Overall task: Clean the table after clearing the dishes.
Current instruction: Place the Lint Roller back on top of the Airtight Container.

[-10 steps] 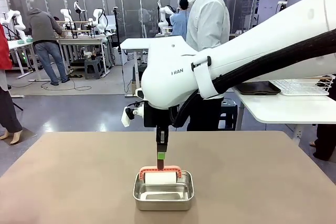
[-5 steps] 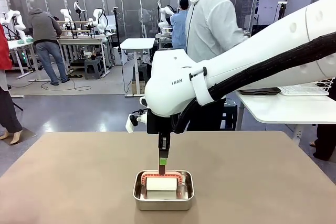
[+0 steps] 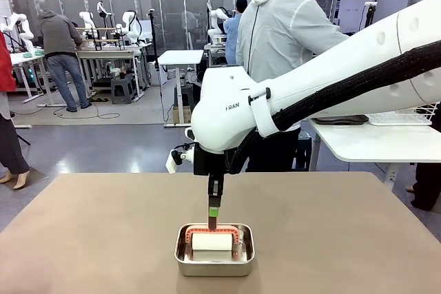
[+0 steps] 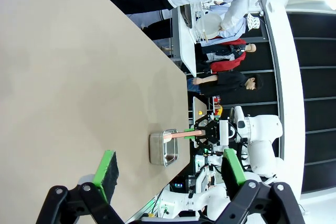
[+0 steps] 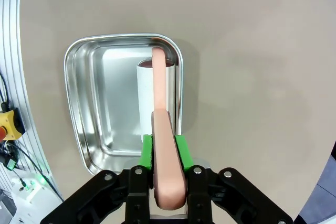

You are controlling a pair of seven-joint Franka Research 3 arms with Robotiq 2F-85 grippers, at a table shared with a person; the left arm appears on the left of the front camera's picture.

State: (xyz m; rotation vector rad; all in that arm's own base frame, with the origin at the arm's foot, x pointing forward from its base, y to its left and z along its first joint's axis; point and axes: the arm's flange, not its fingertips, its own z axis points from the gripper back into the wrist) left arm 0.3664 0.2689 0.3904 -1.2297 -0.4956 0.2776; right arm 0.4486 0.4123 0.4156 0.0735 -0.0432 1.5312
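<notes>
Overhead, the right arm reaches in from the right across the middle of the worktop [image 3: 83,232], wrist bent straight down, its claw [image 5: 163,153] pointing vertically into a small steel pan [image 3: 214,250] near the robot's edge. Green pads sit on both sides of the salmon-pink handle of a lint roller [image 5: 157,95]; whether they press it I cannot tell. Roller's white drum lies inside the pan. Left claw [image 4: 169,167] hangs clear of the worktop, jaws wide apart, holding nothing. Lettering "RAN" reads on the right arm's white housing.
</notes>
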